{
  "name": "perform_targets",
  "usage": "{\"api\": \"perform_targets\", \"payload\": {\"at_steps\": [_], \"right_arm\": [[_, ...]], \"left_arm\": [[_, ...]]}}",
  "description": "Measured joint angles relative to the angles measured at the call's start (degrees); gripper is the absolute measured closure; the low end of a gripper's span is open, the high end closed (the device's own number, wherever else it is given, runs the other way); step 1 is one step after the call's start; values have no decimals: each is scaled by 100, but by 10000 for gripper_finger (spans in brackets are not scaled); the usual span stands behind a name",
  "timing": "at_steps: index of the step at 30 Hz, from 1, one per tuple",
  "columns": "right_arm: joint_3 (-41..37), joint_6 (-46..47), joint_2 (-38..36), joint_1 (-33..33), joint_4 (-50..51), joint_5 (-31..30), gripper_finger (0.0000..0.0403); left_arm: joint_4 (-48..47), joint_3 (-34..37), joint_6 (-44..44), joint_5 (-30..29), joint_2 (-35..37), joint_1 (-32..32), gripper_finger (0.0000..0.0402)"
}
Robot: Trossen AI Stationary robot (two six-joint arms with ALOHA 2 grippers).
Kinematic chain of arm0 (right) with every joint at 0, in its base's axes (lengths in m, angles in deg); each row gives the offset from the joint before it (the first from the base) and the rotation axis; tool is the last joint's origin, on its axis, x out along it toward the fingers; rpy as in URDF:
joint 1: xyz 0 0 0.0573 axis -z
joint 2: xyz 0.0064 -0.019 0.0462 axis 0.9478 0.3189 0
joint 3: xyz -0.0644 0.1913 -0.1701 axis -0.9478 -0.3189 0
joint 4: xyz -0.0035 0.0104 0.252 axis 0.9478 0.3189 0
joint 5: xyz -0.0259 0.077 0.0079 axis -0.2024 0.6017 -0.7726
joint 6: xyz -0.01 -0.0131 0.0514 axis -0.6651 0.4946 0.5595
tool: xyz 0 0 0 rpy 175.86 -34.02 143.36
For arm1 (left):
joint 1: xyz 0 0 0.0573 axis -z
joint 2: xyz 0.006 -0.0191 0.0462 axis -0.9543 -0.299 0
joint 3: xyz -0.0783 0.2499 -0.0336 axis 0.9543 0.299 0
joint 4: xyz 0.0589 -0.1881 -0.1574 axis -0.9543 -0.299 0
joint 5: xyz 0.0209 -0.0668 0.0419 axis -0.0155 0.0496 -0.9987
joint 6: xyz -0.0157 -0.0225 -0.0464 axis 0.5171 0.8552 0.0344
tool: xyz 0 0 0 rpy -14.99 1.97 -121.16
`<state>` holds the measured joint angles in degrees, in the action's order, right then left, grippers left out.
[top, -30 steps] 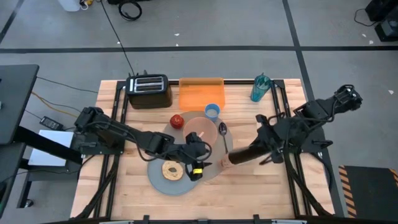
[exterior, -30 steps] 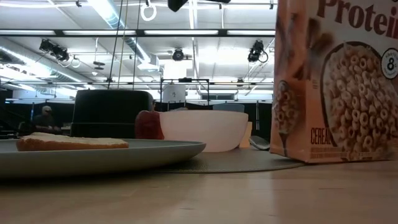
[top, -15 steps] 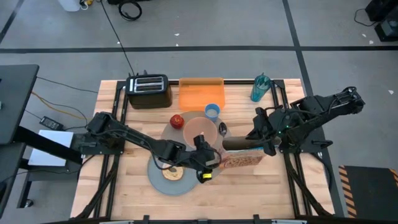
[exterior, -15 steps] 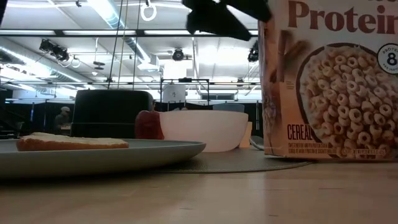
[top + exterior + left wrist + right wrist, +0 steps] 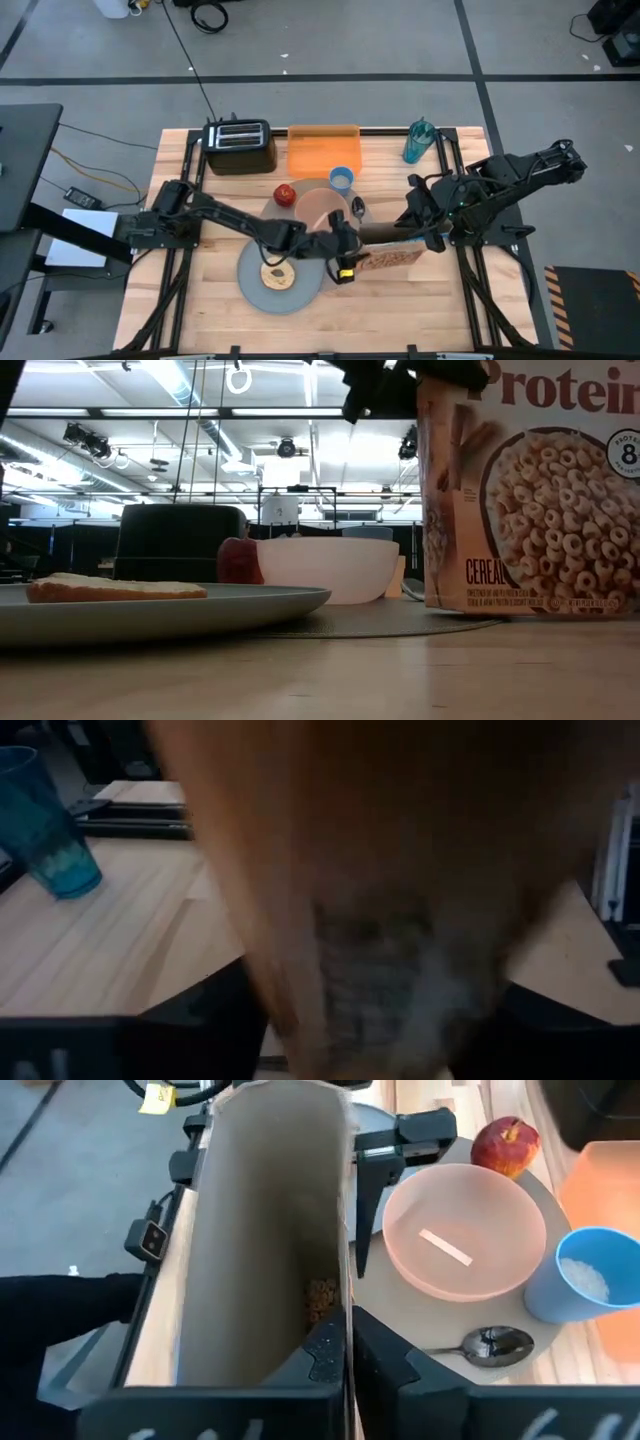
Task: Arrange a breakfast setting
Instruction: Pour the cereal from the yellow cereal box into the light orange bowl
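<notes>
The right gripper (image 5: pixel 400 236) clamps the open cereal box (image 5: pixel 388 258), keeping it steady just right of the pink bowl (image 5: pixel 322 206), probably for pouring. The left gripper (image 5: pixel 345 240) is at the box's left end with its fingers spread around it. The mat (image 5: pixel 350 268), plate (image 5: pixel 255 287), spoon (image 5: pixel 490 1344), cup (image 5: pixel 341 179) and apple (image 5: pixel 285 194) are grouped mid-table. The box reads "Protein" and "CEREAL".
</notes>
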<state>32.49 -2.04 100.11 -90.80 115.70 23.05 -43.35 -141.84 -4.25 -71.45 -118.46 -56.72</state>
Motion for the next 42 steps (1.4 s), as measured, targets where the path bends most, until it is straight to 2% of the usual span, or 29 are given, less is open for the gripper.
{"api": "perform_targets", "payload": {"at_steps": [3, 9, 12, 18, 23, 26, 32, 39, 42], "right_arm": [[-2, -147, 0, 0, 69, -70, 363], [1, -459, -66, -2, -116, 29, 315], [291, -495, -184, -8, -18, 80, 294], [952, -907, -857, -243, 273, -199, 280], [939, -1250, -1688, -405, 456, -1081, 282], [734, -1269, -2202, -411, 439, -1308, 282], [-276, -1272, -2861, -411, 25, -1339, 282], [-1881, -1539, -3238, -411, -1238, -1384, 281], [-2590, -1731, -3284, -411, -2049, -1185, 270]], "left_arm": [[49, 2, -19, 7, -6, -3, 206], [295, 9, -24, 14, -6, 6, 332], [301, 9, -20, 12, -6, 4, 384], [349, 11, -21, -67, 206, 4, 388], [-307, 9, -67, -107, 974, 7, 391], [-707, 9, -169, -189, 1528, 79, 391], [-810, 9, -755, -381, 2511, 172, 391], [-359, 7, -1463, -384, 3177, 136, 391], [-80, 7, -1634, -253, 3285, 144, 391]]}}
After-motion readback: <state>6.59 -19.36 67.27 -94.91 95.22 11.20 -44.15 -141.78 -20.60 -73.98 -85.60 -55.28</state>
